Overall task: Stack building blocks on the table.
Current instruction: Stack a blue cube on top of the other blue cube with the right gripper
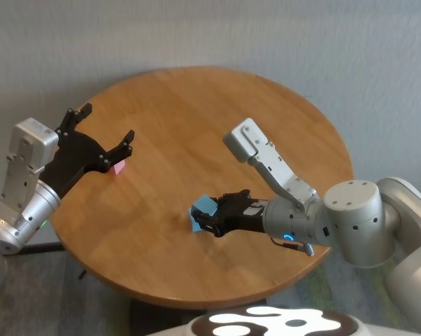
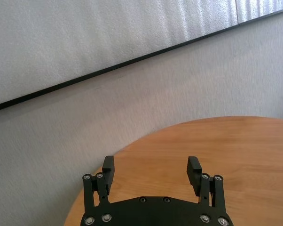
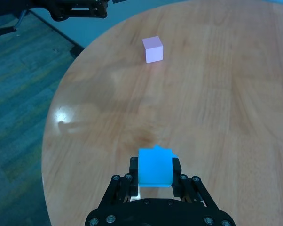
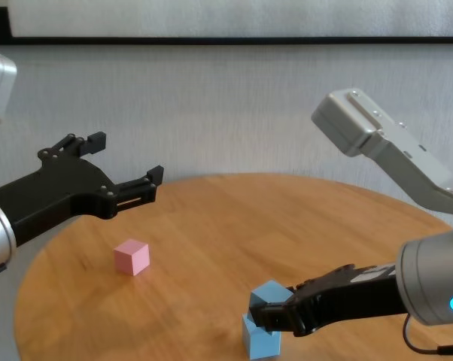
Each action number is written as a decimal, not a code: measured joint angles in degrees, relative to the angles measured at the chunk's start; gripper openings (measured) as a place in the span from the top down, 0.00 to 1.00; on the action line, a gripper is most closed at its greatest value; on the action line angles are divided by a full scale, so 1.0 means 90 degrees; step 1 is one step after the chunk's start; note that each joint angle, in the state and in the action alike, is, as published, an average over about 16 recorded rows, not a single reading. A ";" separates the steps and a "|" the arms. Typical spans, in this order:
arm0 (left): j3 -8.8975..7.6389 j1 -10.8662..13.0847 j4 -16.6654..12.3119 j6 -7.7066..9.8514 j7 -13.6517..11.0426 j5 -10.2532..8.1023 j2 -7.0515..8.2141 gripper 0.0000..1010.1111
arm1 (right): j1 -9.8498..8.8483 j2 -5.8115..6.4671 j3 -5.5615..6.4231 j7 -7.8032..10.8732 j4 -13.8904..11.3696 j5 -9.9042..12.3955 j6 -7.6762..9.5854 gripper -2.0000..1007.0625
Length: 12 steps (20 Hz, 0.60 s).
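Note:
My right gripper point(image 1: 206, 222) is shut on a light blue block point(image 1: 205, 204), seen between its fingers in the right wrist view point(image 3: 154, 165). That block hangs tilted directly over a second light blue block point(image 4: 261, 341) on the table point(image 1: 196, 119); whether the two touch I cannot tell. A pink block point(image 4: 132, 256) stands alone on the table's left part and shows far off in the right wrist view point(image 3: 153, 49). Above the pink block my left gripper point(image 1: 107, 124) hovers open and holds nothing point(image 2: 151, 170).
The round wooden table point(image 4: 211, 218) has bare wood between the pink block and the blue pair. Its near edge runs well below the blue blocks. A grey wall stands behind the table and floor shows beyond its left rim.

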 joint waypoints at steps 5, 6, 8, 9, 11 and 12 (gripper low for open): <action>0.0000 0.0000 0.0000 0.0000 0.0000 0.0000 0.0000 0.01 | 0.0079 -0.0081 -0.0065 0.0021 0.0116 -0.0113 -0.0005 0.64; 0.0000 0.0000 0.0000 0.0000 0.0000 0.0000 0.0000 0.01 | 0.0095 -0.0099 -0.0074 0.0024 0.0142 -0.0137 -0.0009 0.64; 0.0000 0.0000 0.0000 0.0000 0.0000 0.0000 0.0000 0.01 | 0.0125 -0.0136 -0.0089 0.0029 0.0195 -0.0185 -0.0022 0.64; 0.0000 0.0000 0.0000 0.0000 0.0000 0.0000 0.0000 0.01 | 0.0140 -0.0156 -0.0094 0.0031 0.0223 -0.0209 -0.0030 0.64; 0.0000 0.0000 0.0000 0.0000 0.0000 0.0000 0.0000 0.01 | 0.0167 -0.0194 -0.0100 0.0038 0.0278 -0.0253 -0.0047 0.64; 0.0000 0.0000 0.0000 0.0000 0.0000 0.0000 0.0000 0.01 | 0.0180 -0.0212 -0.0102 0.0042 0.0305 -0.0274 -0.0055 0.64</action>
